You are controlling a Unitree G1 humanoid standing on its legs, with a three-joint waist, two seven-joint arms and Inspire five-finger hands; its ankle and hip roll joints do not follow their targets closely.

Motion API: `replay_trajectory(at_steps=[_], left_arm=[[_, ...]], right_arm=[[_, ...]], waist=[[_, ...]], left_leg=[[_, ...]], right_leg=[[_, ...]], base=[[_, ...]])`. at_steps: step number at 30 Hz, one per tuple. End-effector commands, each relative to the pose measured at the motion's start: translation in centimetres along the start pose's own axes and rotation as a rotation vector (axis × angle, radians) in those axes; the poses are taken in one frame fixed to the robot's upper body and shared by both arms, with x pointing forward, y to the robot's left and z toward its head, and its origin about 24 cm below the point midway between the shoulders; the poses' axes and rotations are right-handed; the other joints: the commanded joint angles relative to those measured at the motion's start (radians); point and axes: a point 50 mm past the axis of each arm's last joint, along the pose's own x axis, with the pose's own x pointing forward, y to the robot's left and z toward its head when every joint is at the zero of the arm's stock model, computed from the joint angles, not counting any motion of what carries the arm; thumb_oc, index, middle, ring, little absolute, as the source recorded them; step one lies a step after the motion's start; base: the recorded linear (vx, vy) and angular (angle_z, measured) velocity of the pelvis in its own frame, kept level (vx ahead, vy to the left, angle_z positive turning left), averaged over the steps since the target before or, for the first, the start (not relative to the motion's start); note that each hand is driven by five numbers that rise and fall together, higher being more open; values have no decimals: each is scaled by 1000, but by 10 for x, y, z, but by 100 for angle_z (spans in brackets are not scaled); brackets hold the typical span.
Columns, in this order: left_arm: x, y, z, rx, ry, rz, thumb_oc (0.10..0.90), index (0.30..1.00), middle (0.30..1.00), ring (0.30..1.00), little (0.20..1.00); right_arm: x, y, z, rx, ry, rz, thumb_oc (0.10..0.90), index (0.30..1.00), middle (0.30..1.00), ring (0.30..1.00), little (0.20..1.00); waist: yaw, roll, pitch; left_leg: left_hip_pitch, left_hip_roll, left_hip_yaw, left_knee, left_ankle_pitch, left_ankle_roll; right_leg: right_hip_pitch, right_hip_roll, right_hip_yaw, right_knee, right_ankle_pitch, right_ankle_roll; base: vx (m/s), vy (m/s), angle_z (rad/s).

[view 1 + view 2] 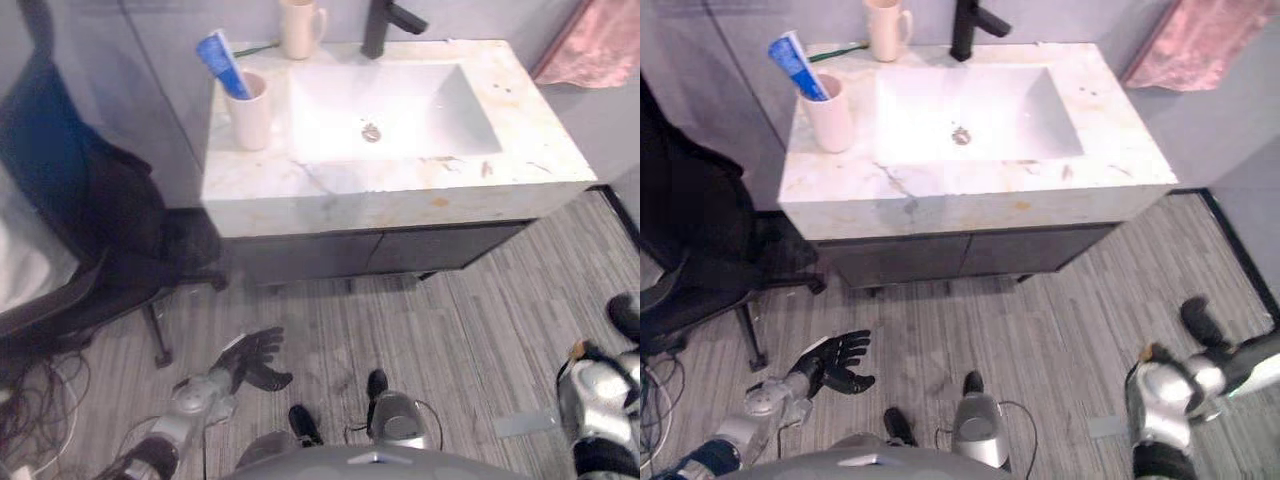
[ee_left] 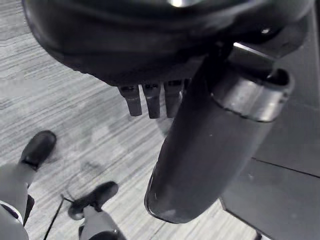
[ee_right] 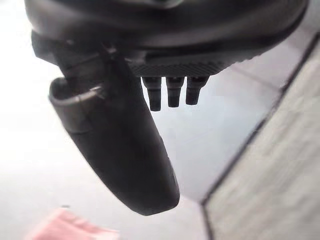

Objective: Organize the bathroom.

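A marble vanity (image 1: 300, 195) with a white sink basin (image 1: 390, 105) stands ahead. On its left side a pale cup (image 1: 250, 112) holds a blue toothpaste tube (image 1: 223, 65). A cream mug (image 1: 301, 28) stands at the back beside a green toothbrush (image 1: 255, 46) lying flat. A black faucet (image 1: 385, 22) rises behind the basin. My left hand (image 1: 252, 358) hangs low over the floor, fingers spread and holding nothing. My right hand (image 1: 1200, 325) hangs at the lower right, fingers relaxed and empty (image 3: 172, 92).
A pink towel (image 1: 600, 45) hangs on the wall at the upper right. A black office chair (image 1: 90, 270) with dark cloth over it stands left of the vanity. Dark cabinet doors (image 1: 380, 250) sit under the counter. Striped grey flooring (image 1: 480, 340) lies between me and the vanity.
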Motion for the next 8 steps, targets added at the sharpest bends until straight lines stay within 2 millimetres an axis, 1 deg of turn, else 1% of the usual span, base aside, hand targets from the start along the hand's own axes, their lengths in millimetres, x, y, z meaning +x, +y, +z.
replay_trajectory(at_steps=[1,2,4,5,6,7,8], left_arm=[[14,-4,40,-19,-180,60,800,900,900,900,900],[14,-3,35,-30,-163,82,800,900,900,900,900],[16,-2,27,-31,-115,84,800,900,900,900,900],[17,-3,25,-18,-101,79,800,900,900,900,900],[17,-3,25,-18,-101,79,800,900,900,900,900],[17,-7,15,7,-51,41,800,900,900,900,900],[18,-12,10,6,-23,27,800,900,900,900,900]], right_arm=[[-33,32,-19,-86,29,257,800,900,900,900,900],[-43,34,-40,-150,125,319,800,900,900,900,900],[-71,34,-80,-238,328,416,800,900,900,900,900],[-79,33,-92,-288,392,468,800,900,900,900,900],[-79,33,-92,-288,392,468,800,900,900,900,900],[-96,27,-113,-350,513,514,800,900,900,900,900],[-103,23,-123,-374,591,521,800,900,900,900,900]], waist=[[52,-31,-69],[65,-38,-73],[84,-40,-77],[86,-40,-76],[86,-40,-76],[95,-38,-83],[98,-37,-86]], left_leg=[[-30,3,-136,-70,14,-60],[-35,1,-138,-71,19,-65],[-43,12,-161,-71,36,-72],[-39,13,-167,-71,34,-72],[-39,13,-167,-71,34,-72],[-43,18,-176,-71,46,-81],[-43,16,-185,-71,47,-83]], right_leg=[[90,30,-28,-85,-85,36],[108,29,-33,-126,-67,41],[110,44,-25,-155,-53,34],[116,46,-23,-159,-55,34],[116,46,-23,-159,-55,34],[116,52,-30,-168,-50,26],[121,56,-29,-176,-49,23]], base=[[-151,-194,-68],[-64,-196,-89],[-54,-199,-71],[-35,-108,-21],[-30,-110,2],[-34,-103,7],[-50,-154,10]])
